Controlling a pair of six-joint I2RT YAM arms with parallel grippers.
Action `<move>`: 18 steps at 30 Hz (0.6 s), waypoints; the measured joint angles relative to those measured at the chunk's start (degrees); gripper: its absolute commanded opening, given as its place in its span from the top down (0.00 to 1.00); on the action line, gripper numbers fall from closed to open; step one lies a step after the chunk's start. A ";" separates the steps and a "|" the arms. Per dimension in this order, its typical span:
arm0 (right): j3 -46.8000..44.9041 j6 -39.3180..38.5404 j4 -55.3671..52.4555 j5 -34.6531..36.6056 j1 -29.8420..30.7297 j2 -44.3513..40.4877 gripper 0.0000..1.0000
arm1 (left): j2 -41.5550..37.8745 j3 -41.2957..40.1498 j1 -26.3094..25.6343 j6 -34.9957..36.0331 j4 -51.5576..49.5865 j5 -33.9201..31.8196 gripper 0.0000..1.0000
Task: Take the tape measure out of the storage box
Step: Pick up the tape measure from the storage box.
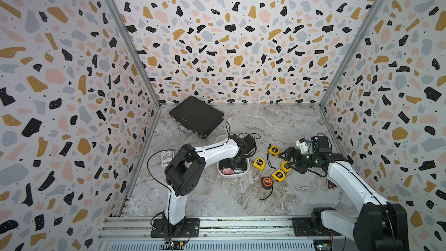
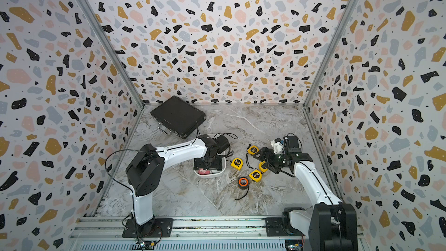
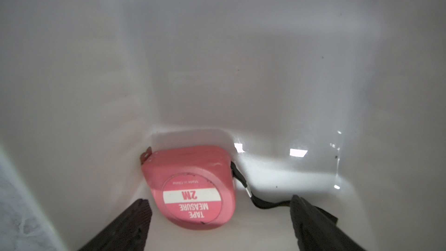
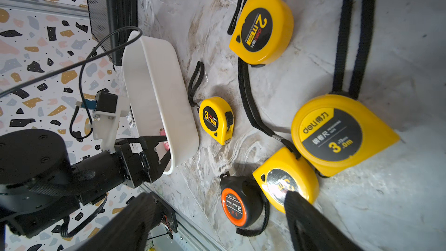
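A pink tape measure point(image 3: 193, 187) labelled 2M lies flat in a corner of the white storage box point(image 3: 241, 56), its black wrist strap point(image 3: 255, 201) trailing to one side. My left gripper point(image 3: 218, 200) reaches down into the box and is open, with one finger on each side of the tape measure and neither touching it. In both top views the left wrist covers most of the storage box point(image 1: 233, 176) point(image 2: 210, 176), and a pink edge of the tape measure point(image 1: 226, 171) shows. My right gripper point(image 1: 288, 162) point(image 4: 217, 196) hovers open over the table, holding nothing.
Several yellow tape measures point(image 1: 259, 164) point(image 4: 261, 25) and a black-and-orange one point(image 1: 267, 182) point(image 4: 235, 207) lie on the marble table right of the box, straps spread out. A flat black case point(image 1: 196, 115) sits at the back left. A card box point(image 1: 167, 158) lies by the left wall.
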 measured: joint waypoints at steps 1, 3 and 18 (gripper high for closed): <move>0.02 0.02 0.00 -0.09 0.00 0.11 0.10 | 0.00 -0.02 0.00 -0.52 0.04 -0.24 0.06; 0.20 0.04 0.00 -0.17 0.07 0.44 0.10 | -0.07 -0.31 0.00 -1.75 0.28 -0.48 0.05; 2.01 0.00 0.13 -0.42 0.22 2.43 0.10 | -0.09 -1.53 0.00 -6.19 2.14 -0.72 0.06</move>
